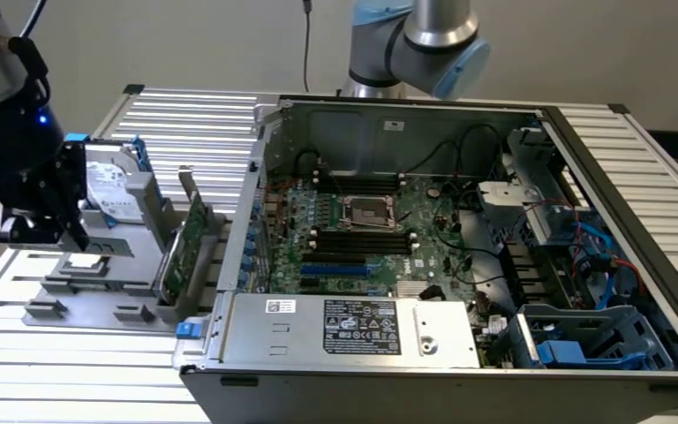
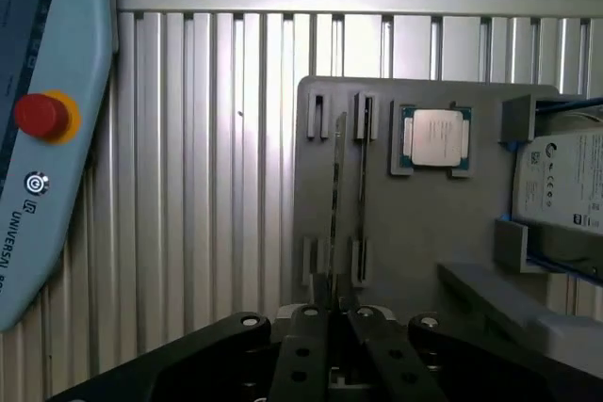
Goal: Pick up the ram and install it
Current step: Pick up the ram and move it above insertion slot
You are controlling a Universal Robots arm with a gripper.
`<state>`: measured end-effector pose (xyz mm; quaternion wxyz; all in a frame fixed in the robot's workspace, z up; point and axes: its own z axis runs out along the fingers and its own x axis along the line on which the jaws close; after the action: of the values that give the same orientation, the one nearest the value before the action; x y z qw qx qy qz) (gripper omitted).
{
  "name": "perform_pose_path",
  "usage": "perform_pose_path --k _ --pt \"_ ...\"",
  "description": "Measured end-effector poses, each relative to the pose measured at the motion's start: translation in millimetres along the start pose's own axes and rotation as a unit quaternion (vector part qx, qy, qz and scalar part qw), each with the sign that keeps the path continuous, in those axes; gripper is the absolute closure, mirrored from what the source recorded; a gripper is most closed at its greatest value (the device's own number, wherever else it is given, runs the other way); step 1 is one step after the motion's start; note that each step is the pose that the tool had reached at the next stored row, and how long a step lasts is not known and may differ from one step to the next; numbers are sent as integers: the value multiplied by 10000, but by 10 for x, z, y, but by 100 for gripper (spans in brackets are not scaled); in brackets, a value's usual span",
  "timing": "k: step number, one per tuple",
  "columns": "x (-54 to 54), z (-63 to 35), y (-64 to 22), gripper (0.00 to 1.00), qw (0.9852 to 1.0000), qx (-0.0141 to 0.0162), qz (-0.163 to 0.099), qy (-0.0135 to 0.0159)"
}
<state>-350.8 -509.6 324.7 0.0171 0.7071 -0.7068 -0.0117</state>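
wrist view: the gripper (image 2: 330,315) has its two dark fingers pinched close on the thin ram (image 2: 335,214), seen from its edge. the ram stands over the gray tray (image 2: 424,233), near a cpu chip (image 2: 436,138) and a hard drive (image 2: 565,181).

Open computer case (image 1: 351,132) laid on slatted table (image 2: 207,167), motherboard (image 1: 433,256) and power supply (image 1: 351,329) exposed inside, grey fixture plate (image 2: 424,223) set alongside, hard drive (image 1: 113,190), processor (image 2: 437,136) and expansion card (image 1: 184,252) held on plate, teach pendant (image 2: 47,138) seen nearby.
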Motion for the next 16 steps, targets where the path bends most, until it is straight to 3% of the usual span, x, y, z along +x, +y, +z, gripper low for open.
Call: perform_pose_path --k 7,16 --pt "-28 -301 -229 86 10000 -61 0 4" --pt "-76 -688 -532 86 9999 -101 0 3"
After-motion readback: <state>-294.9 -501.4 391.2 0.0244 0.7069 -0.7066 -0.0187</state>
